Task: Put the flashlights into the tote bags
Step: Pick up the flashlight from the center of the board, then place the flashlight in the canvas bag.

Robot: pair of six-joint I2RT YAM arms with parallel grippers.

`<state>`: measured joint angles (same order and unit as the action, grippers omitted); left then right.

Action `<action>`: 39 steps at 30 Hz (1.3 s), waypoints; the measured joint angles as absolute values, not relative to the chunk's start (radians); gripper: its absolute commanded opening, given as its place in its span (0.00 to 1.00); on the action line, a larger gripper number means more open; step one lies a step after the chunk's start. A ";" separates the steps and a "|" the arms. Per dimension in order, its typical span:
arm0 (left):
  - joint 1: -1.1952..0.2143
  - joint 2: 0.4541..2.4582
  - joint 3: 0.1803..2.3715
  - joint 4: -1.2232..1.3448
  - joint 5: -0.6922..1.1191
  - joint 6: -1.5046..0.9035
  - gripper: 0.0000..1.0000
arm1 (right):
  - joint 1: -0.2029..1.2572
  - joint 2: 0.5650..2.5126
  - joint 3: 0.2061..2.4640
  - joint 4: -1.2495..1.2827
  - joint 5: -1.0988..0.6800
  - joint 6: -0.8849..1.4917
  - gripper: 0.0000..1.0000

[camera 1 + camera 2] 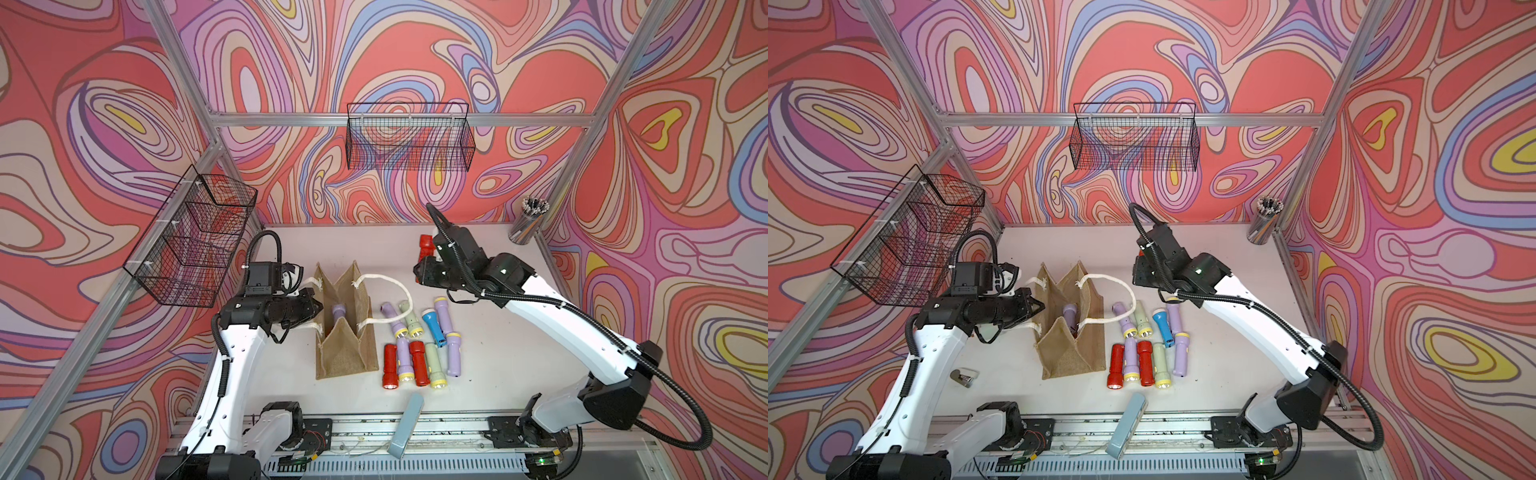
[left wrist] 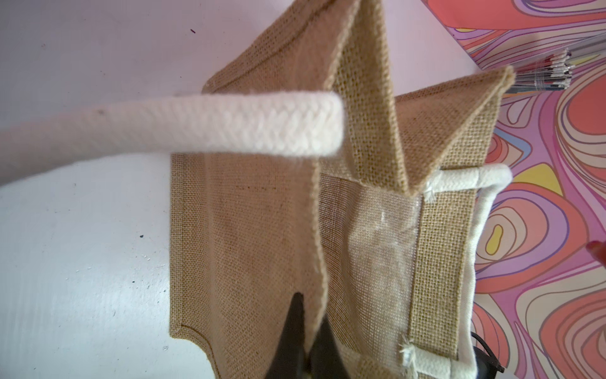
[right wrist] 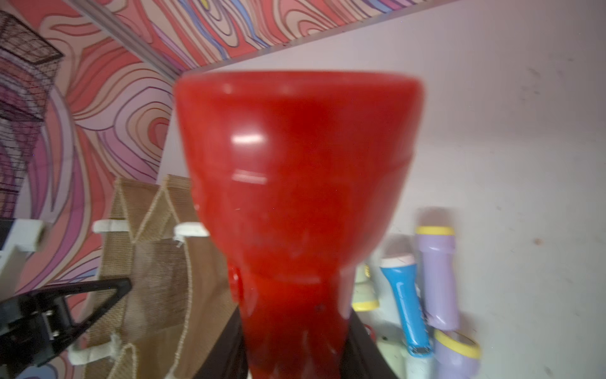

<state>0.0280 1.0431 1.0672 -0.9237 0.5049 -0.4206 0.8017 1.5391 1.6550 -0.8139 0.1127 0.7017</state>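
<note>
Right end effector (image 3: 292,347) pinches red flashlight (image 3: 295,170), left end effector (image 2: 303,334) the tote bag (image 2: 249,229) wall; apparently narrow mouth may snag it.

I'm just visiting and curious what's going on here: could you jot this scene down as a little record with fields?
Left gripper: shut, pinching the rim of the boxy tan burlap tote bag with white rope handles
Right gripper: shut on a red plastic flashlight, raised above the table
Inside bag: one lilac flashlight
On table beside bag: nine loose flashlights, lilac, red, pale green, blue
</note>
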 measured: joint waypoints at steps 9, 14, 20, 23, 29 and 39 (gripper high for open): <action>0.028 1.044 1.065 -0.892 0.551 -0.421 0.00 | 0.899 1.813 1.866 -0.620 -0.050 0.658 0.00; 0.028 1.055 1.064 -0.884 0.546 -0.440 0.00 | 0.941 1.896 1.892 -0.547 -0.135 0.647 0.00; 0.033 1.065 1.064 -0.878 0.514 -0.479 0.00 | 0.970 1.964 1.899 -0.507 -0.208 0.621 0.00; 0.047 1.066 1.064 -0.876 0.519 -0.497 0.00 | 0.985 1.984 1.899 -0.507 -0.228 0.596 0.00; 0.076 1.069 1.054 -0.854 0.582 -0.529 0.00 | 0.998 1.993 1.883 -0.501 -0.253 0.563 0.00; 0.112 1.077 1.030 -0.837 0.614 -0.540 0.00 | 0.998 2.059 1.878 -0.603 -0.265 0.448 0.00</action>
<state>0.1116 1.0775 1.0298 -0.8371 0.6144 -0.5396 0.9981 2.0590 1.8778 -0.6029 -0.2653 0.4480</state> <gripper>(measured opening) 0.059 0.385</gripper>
